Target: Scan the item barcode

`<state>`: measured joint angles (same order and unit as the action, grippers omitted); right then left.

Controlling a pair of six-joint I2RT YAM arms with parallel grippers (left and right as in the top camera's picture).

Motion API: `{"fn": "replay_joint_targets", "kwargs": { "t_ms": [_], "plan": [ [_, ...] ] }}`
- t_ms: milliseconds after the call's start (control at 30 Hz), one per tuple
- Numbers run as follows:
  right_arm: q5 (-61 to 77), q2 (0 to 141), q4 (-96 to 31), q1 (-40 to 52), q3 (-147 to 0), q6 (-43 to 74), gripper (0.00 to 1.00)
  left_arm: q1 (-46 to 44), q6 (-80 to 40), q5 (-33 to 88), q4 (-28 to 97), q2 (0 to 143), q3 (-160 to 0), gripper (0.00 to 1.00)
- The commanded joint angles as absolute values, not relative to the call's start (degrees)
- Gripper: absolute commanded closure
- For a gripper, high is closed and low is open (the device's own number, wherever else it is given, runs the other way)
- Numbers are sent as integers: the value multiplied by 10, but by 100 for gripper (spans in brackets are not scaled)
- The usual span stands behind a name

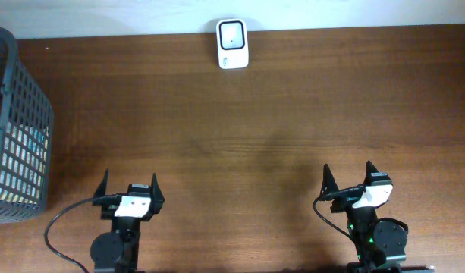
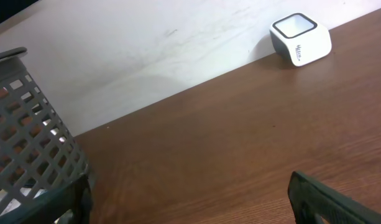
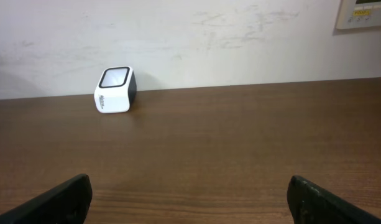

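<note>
A white barcode scanner (image 1: 232, 44) with a dark-framed window stands at the table's far edge, against the wall; it also shows in the left wrist view (image 2: 300, 38) and the right wrist view (image 3: 115, 90). A grey mesh basket (image 1: 27, 106) stands at the far left. Bits of coloured packaging (image 1: 20, 152) show through its mesh; the item itself and its barcode are hidden. My left gripper (image 1: 130, 186) (image 2: 190, 199) is open near the front edge, just right of the basket (image 2: 35, 130). My right gripper (image 1: 347, 176) (image 3: 189, 193) is open at the front right. Both hold nothing.
Brown wooden tabletop (image 1: 255, 129) stretches between the grippers and the scanner. A white wall (image 3: 209, 37) runs behind the table, with a small panel (image 3: 363, 14) at its upper right.
</note>
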<state>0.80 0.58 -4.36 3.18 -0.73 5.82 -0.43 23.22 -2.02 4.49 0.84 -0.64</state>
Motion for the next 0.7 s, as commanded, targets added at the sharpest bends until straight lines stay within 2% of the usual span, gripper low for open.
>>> {"fn": "replay_joint_targets", "kwargs": {
  "t_ms": [0, 233, 333, 400, 533, 667],
  "plan": [
    [2, 2, -46, 30, -3, 60, 1, -6, 241, -48, 44, 4, -5, 1],
    [2, 2, -46, 30, -3, 60, 1, -6, 241, -60, 40, 4, -5, 1],
    [2, 2, -46, 30, -3, 60, 1, -6, 235, -88, -54, 4, -6, 1],
    [2, 2, -46, 30, -3, 60, 1, -6, 139, -118, -44, 17, -38, 1],
    [2, 2, -46, 30, -3, 60, 1, -6, 133, -111, -2, 191, -214, 1],
    [2, 2, -46, 30, -3, 60, 1, -6, 117, -63, 134, 452, -495, 1]
  ]
}}
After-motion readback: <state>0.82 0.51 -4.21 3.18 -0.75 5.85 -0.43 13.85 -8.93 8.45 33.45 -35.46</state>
